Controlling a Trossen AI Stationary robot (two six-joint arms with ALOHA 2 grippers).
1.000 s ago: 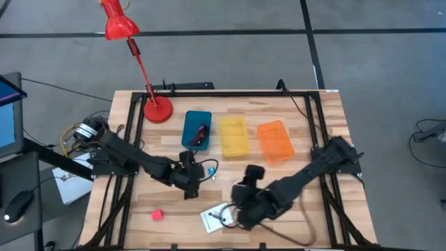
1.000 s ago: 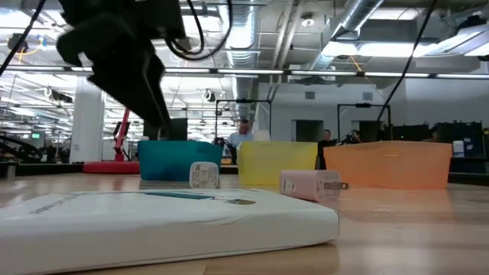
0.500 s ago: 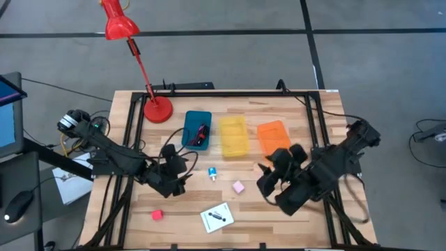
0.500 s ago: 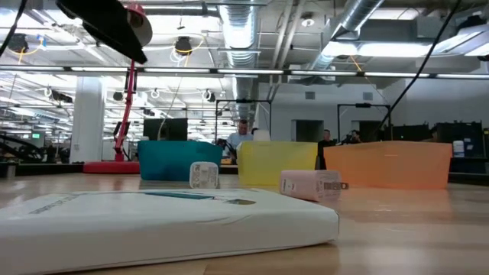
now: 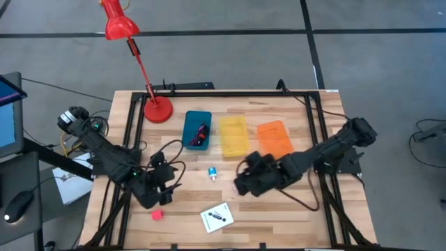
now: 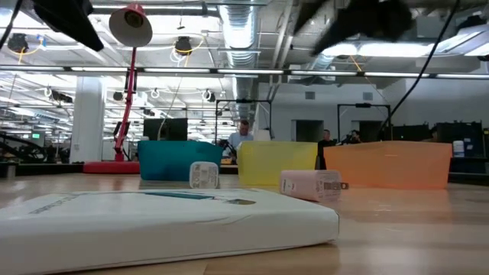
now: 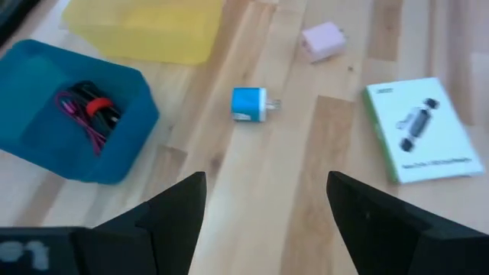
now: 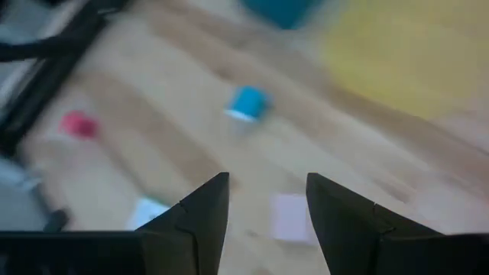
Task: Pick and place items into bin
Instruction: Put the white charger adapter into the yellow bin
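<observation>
My left gripper hovers open over the near-left part of the table, just beyond the red block. My right gripper hovers open mid-table above the pink block, which it hides in the high view. The light-blue block lies on the table between the two grippers. The white card with a black mark lies flat near the near edge. The dark red cord and a black-and-red piece lie inside the blue bin.
A yellow bin and an orange bin stand in a row to the right of the blue bin. A red desk lamp stands at the far-left corner. Black frame rails run along the table's left and right sides.
My left gripper has drawn back from beside the light-blue block toward the near-left, ending close to the red block. My right gripper moved away from the white card, swung toward the right edge, then came back left to the pink block. No item has moved.
</observation>
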